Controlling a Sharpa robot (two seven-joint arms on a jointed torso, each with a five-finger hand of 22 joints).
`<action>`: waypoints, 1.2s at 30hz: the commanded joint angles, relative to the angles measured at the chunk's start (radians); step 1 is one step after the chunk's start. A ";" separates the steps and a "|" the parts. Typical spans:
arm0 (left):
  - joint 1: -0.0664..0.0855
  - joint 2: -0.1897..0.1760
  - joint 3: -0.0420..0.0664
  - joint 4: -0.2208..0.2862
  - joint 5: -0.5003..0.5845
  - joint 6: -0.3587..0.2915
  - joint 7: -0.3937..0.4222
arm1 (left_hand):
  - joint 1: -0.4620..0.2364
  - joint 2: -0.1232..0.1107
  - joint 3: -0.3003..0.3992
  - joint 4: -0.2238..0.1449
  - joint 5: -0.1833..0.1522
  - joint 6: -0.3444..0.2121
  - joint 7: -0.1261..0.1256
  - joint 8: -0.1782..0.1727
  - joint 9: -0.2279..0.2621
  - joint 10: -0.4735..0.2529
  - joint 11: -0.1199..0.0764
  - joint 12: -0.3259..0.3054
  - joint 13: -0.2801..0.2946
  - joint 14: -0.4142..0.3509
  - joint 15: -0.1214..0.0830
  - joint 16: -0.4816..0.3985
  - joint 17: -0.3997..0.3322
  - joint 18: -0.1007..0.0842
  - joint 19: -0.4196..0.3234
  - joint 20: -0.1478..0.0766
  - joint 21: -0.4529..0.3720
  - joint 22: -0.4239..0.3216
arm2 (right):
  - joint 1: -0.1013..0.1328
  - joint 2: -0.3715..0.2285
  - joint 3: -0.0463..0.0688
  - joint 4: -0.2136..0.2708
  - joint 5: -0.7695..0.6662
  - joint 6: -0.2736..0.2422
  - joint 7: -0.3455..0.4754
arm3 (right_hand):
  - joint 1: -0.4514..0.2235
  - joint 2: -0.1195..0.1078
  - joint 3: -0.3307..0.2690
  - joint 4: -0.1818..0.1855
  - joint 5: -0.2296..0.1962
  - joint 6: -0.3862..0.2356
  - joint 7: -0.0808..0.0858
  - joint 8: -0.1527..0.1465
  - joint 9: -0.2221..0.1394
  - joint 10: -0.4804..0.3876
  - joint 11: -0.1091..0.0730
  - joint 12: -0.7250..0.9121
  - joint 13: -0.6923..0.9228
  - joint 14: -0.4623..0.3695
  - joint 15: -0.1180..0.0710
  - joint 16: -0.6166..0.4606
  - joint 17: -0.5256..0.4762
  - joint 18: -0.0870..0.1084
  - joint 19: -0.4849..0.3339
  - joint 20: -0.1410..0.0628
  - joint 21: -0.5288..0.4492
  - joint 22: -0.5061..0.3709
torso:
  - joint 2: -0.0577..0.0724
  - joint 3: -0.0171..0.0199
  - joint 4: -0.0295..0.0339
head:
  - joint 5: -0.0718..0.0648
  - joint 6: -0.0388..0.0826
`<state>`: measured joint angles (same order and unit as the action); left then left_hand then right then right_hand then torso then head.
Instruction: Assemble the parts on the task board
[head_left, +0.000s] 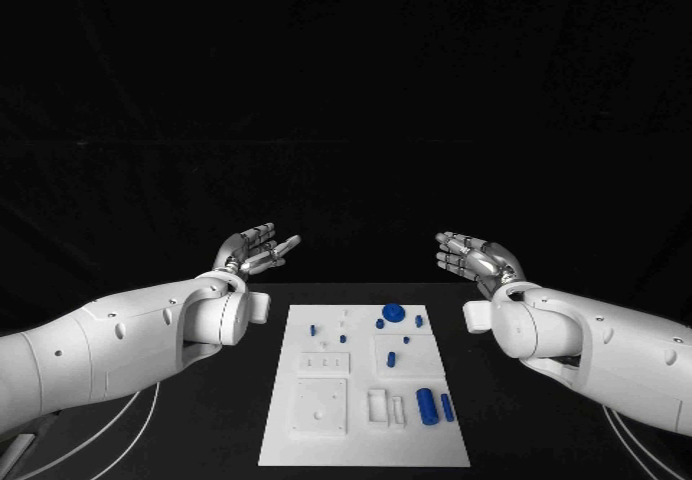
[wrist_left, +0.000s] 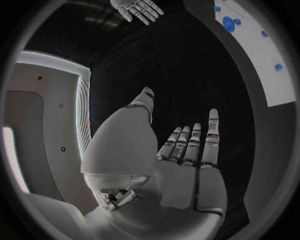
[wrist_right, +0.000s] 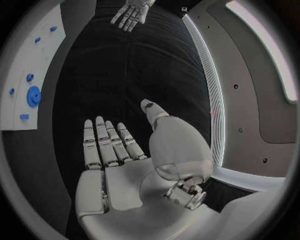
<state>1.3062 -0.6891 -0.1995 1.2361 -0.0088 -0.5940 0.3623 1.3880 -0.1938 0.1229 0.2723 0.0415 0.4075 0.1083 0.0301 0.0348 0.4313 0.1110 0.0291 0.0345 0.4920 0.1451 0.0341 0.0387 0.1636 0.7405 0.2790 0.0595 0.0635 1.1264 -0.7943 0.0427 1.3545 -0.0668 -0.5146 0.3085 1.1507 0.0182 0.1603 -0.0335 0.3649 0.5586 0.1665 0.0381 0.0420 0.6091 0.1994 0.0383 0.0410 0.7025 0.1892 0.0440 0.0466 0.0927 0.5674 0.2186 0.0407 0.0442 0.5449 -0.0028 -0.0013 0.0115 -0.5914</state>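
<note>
White task board (head_left: 320, 440) on black table (head_left: 216, 420), dark surroundings.

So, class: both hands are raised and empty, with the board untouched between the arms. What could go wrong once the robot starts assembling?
1. The small blue parts on the task board lie close together, so wide fingers may nudge a neighbour while picking one.
2. The long blue cylinder lies on its side and might roll if brushed.
3. The left hand and right hand flank one narrow board and could crowd each other.
</note>
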 joint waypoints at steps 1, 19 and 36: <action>0.017 0.010 -0.011 -0.024 -0.021 0.108 -0.071 | 0.048 -0.006 0.003 0.015 0.007 0.017 0.002 0.007 0.003 0.018 0.002 0.008 0.002 0.021 0.003 0.007 0.002 0.023 0.028 0.007 0.007 0.004 | 0.011 -0.002 0.005 -0.033 -0.083 0.216 -0.138 | 0.044 -0.002 0.016 -0.009 0.017 0.030 0.011 0.007 0.002 0.030 0.006 0.005 0.003 0.033 0.006 0.005 0.003 0.015 0.031 0.001 0.005 0.003 | 0.000 0.0000 0.0001 | 0.000 0.000; 0.023 -0.021 -0.015 -0.001 -0.021 0.166 -0.052 | 0.006 0.116 0.002 -0.161 0.010 0.295 0.057 0.021 0.016 0.309 0.058 0.019 0.014 0.431 0.029 0.030 0.021 0.009 0.144 -0.048 0.047 0.014 | 0.029 0.042 0.017 -0.198 -0.642 0.231 -0.140 | 0.091 -0.061 0.218 -0.132 -0.007 0.311 0.004 0.019 0.015 0.394 -0.035 0.020 0.017 0.438 -0.057 0.022 0.023 0.017 0.410 -0.072 0.034 0.023 | 0.007 -0.0079 0.0046 | 0.016 -0.014; 0.053 -0.090 -0.005 0.120 -0.077 0.308 -0.056 | -0.028 0.208 -0.066 -0.298 0.013 0.436 0.059 0.027 0.022 0.573 0.048 0.031 0.024 0.638 -0.010 0.034 0.028 -0.065 0.282 -0.158 0.153 0.029 | 0.057 0.176 0.044 -0.310 -1.293 0.238 -0.212 | 0.127 -0.096 0.047 -0.176 0.068 0.494 -0.028 0.021 0.021 0.519 -0.104 0.019 0.017 0.760 -0.200 0.623 0.528 0.077 0.892 -0.238 0.358 0.197 | 0.081 0.0131 0.0378 | -0.005 0.006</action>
<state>1.3560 -0.7763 -0.2061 1.3470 -0.0629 -0.3403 0.2997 1.3586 0.0046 0.0581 -0.0191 0.0496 0.8359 0.1695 0.0544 0.0562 0.9964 0.1569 0.0551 0.0572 1.1240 0.1376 0.0733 0.0663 0.1072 1.0171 0.1232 0.2066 0.0921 1.1826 -0.6234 0.0857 1.0497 -1.1803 -0.2898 0.1352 1.2868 -0.0787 0.2066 -0.2075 0.4303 1.0429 0.1410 0.0581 0.0627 1.1162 0.0968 0.0568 0.0575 1.4624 -0.0078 0.6484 0.5609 0.1608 1.4554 -0.0137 0.3903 0.2354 0.6062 0.0040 0.0252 0.0121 -0.5902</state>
